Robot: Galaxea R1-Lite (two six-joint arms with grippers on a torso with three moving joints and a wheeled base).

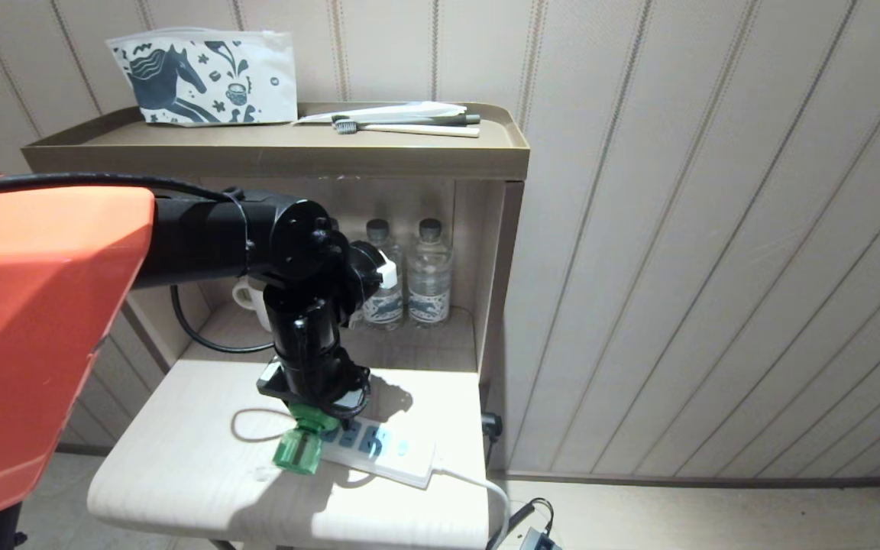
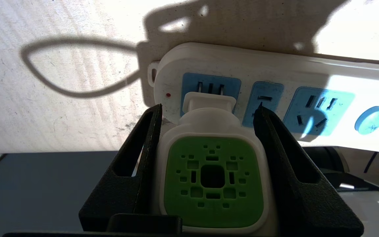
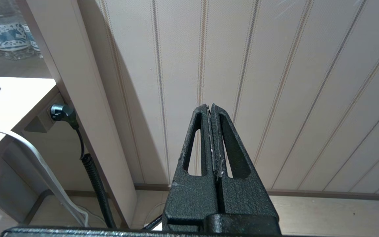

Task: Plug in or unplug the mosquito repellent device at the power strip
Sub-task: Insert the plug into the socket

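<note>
Green plastic sits squarely between your left gripper [image 2: 209, 115] fingers: they are clamped on the white head of the mosquito repellent device [image 2: 213, 174], one finger on each flank. The device lies over the end of the power strip [image 2: 308, 70] on the pale wooden table [image 1: 180, 473], its plug block right at the end blue socket panel. In the left wrist view metal prongs show against that panel, so the plug looks only partly seated; whether you are pushing in or pulling out, these views cannot settle.

Your right gripper [image 3: 213, 138] hangs off to the side facing the striped wall, fingers pressed together and empty.

The step in hand is the plug's travel at the socket. If you are inserting, press straight along the prongs until the plug block meets the panel. If you are removing, draw straight back. Either way, keep the wrist from twisting, since the light strip may slide or lift with the plug.
</note>
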